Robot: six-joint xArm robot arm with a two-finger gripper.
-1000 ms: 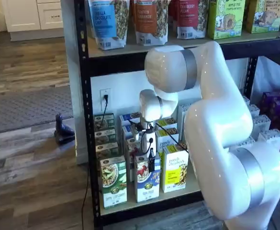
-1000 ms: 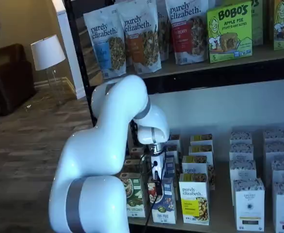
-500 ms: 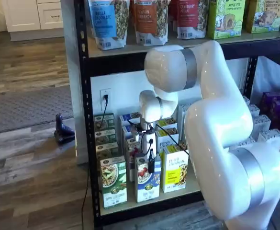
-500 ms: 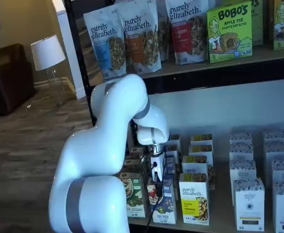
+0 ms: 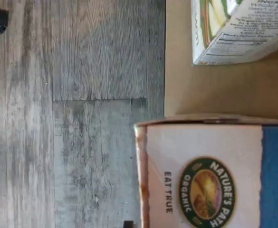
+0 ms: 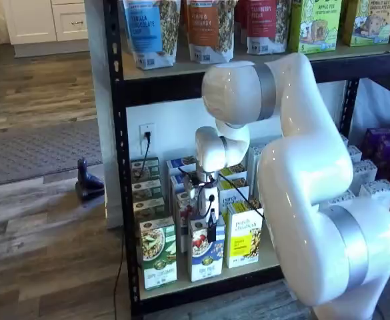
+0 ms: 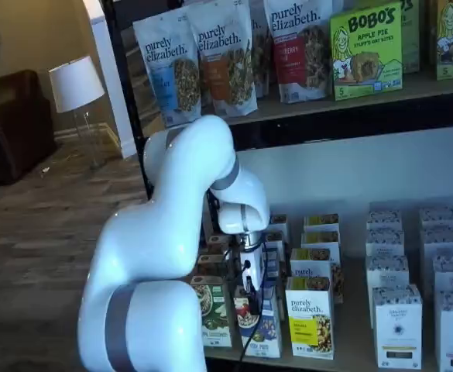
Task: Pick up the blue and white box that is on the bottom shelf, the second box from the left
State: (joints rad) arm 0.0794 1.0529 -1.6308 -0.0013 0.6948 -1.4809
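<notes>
The blue and white box [image 6: 205, 259] stands at the front of the bottom shelf [image 6: 181, 285], between a green-and-white carton [image 6: 158, 254] and a yellow carton [image 6: 243, 235]. My gripper [image 6: 210, 225] reaches down from the white wrist, and its black fingers are still open around the box's top. In a shelf view the box [image 7: 265, 329] stands upright under the gripper [image 7: 249, 288]. The wrist view shows the box [image 5: 205, 175] very close, with the beige shelf board [image 5: 215, 90] and the green-and-white carton [image 5: 238, 28] beside it.
More blue, green and yellow cartons stand in rows behind the front ones. White cartons [image 7: 396, 322] fill the shelf's right part. Tall pouches [image 6: 151, 30] stand on the higher board. A black rack post [image 6: 118, 167] and wood floor [image 5: 81, 118] lie to the left.
The blue and white box still stands upright in the same place. The arm's elbow has risen a little.
</notes>
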